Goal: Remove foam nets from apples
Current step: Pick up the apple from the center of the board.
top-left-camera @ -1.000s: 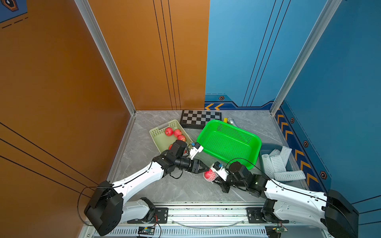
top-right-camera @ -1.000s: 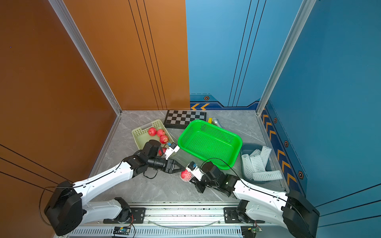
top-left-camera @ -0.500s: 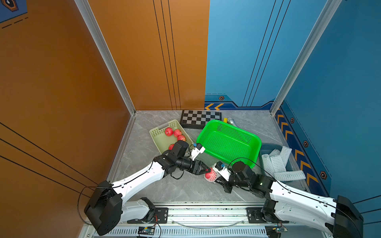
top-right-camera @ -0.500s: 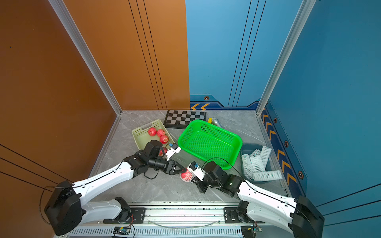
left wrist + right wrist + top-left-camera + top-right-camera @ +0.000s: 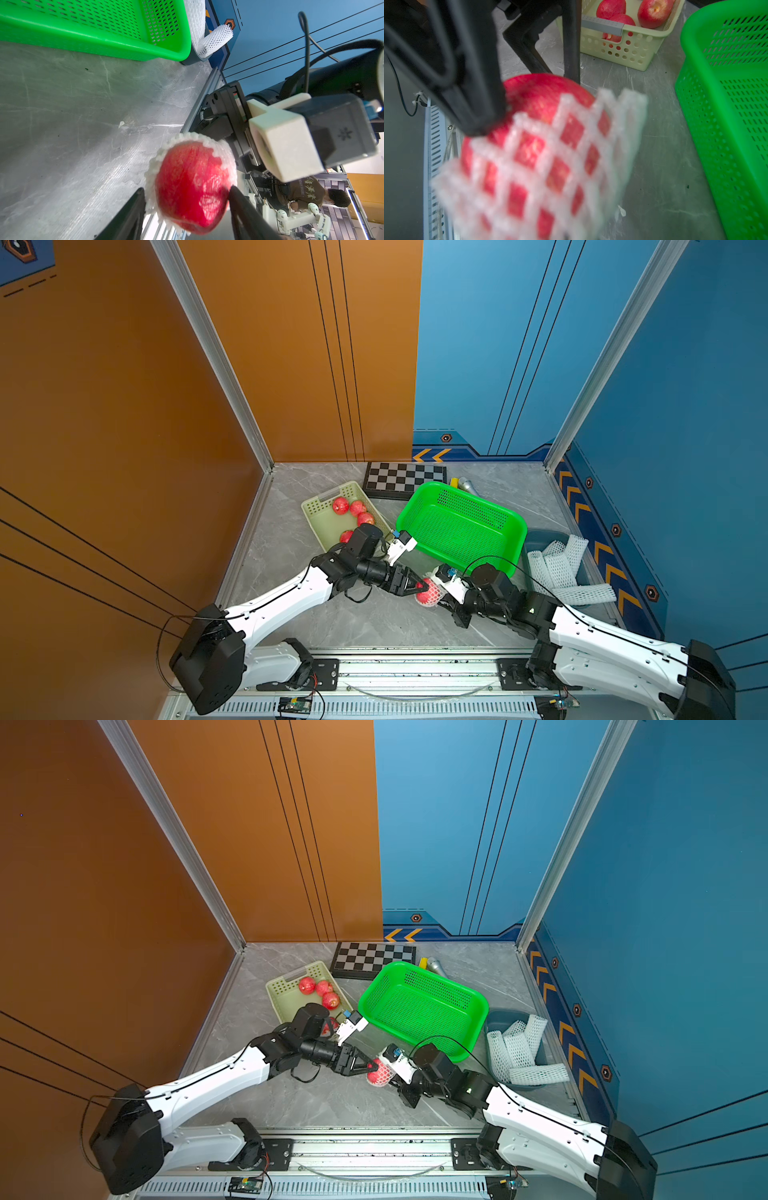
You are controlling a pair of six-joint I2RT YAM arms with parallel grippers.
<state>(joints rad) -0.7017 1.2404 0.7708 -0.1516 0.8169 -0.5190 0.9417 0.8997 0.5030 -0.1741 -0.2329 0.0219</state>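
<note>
One apple (image 5: 420, 585) sits half inside a white foam net (image 5: 433, 596), held low over the table between both arms in both top views. My left gripper (image 5: 187, 189) is open, and its black fingers (image 5: 137, 205) flank the bare red end of the apple (image 5: 191, 187). The net's rim (image 5: 187, 137) rings the apple behind them. My right gripper (image 5: 444, 592) is shut on the far end of the foam net (image 5: 550, 166); its fingertips are hidden behind the mesh. The same apple (image 5: 372, 1067) and net (image 5: 385, 1074) lie between the arms.
A beige basket (image 5: 320, 516) holds several bare apples (image 5: 357, 508) behind the left arm. A green perforated basket (image 5: 461, 531) stands close behind both grippers. A grey bin (image 5: 540, 536) at the right holds several loose foam nets (image 5: 557, 568). A chessboard (image 5: 403, 481) lies at the back.
My left gripper has barely moved, but its jaws have widened round the apple's bare end. The right arm has risen slightly, still holding the net.
</note>
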